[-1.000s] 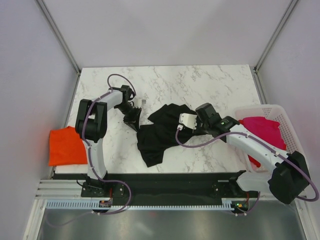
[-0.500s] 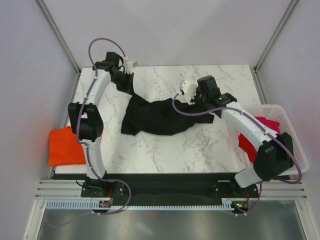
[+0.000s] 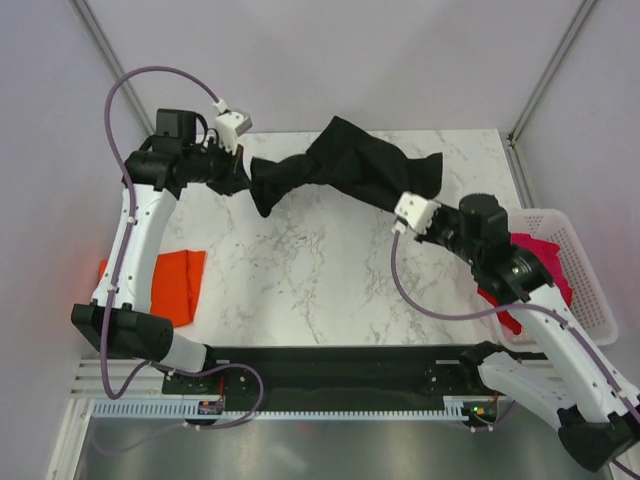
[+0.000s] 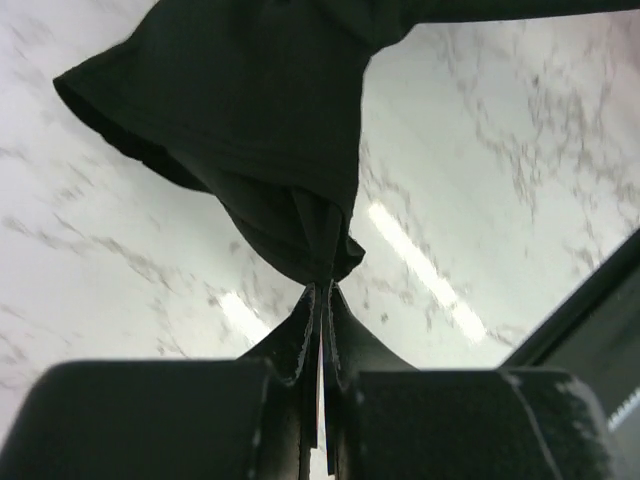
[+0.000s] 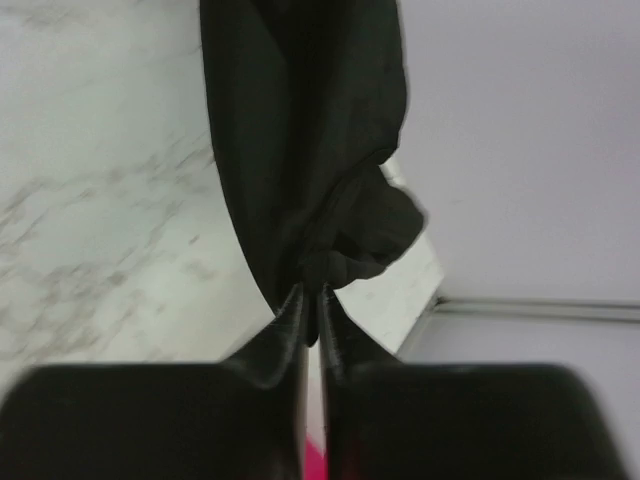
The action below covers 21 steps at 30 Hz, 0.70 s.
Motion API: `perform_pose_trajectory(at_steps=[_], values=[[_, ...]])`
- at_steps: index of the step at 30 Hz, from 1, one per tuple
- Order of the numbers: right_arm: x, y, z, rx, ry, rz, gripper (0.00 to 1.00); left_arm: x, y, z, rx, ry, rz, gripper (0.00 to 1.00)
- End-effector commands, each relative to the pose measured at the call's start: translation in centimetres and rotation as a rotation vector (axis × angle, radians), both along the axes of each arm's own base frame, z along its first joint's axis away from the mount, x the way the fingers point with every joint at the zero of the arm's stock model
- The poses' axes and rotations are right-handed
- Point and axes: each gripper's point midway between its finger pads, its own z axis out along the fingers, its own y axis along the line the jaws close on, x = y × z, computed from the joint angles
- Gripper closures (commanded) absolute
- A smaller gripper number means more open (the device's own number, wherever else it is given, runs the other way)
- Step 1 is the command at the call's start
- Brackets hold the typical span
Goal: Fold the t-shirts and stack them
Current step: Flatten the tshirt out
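Note:
The black t-shirt [image 3: 345, 165] hangs bunched in the air between both grippers, above the far part of the marble table [image 3: 330, 280]. My left gripper [image 3: 243, 178] is shut on its left end, and the cloth shows pinched in the left wrist view [image 4: 270, 130]. My right gripper [image 3: 432, 190] is shut on its right end, with the cloth gathered at the fingertips in the right wrist view [image 5: 300, 150]. The orange t-shirt [image 3: 175, 285] lies at the table's left edge. The magenta-pink t-shirt [image 3: 530, 260] lies in the basket at the right.
A white slatted plastic basket [image 3: 590, 290] stands at the table's right edge, under my right arm. Grey walls and metal frame posts close in the back and sides. The arm bases sit on a black rail along the near edge.
Both arms have lifted the black t-shirt off the table and spread it sideways in the air. The left gripper swung out to the far left; the right arm rose almost straight up.

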Motion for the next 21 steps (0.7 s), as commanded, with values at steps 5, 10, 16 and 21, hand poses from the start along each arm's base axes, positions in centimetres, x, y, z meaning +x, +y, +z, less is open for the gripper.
perform_pose_trajectory(at_steps=[5, 10, 16, 21], values=[[-5.5, -3.7, -16.2, -0.266, 0.333, 0.015, 0.49, 1.2, 1.1, -12.6, 0.111, 0.306, 0.032, 0.98], [0.7, -0.7, -14.1, -0.049, 0.398, -0.074, 0.44, 3.6, 0.4, -13.0, 0.087, 0.338, 0.038, 0.98], [9.6, 3.2, -13.2, 0.122, 0.530, -0.150, 0.54, 3.0, 0.3, -15.2, 0.089, 0.400, 0.020, 0.98], [13.8, 2.7, -17.8, 0.073, 0.600, -0.243, 0.58, 3.6, -0.2, -15.5, 0.066, 0.417, 0.015, 0.98]])
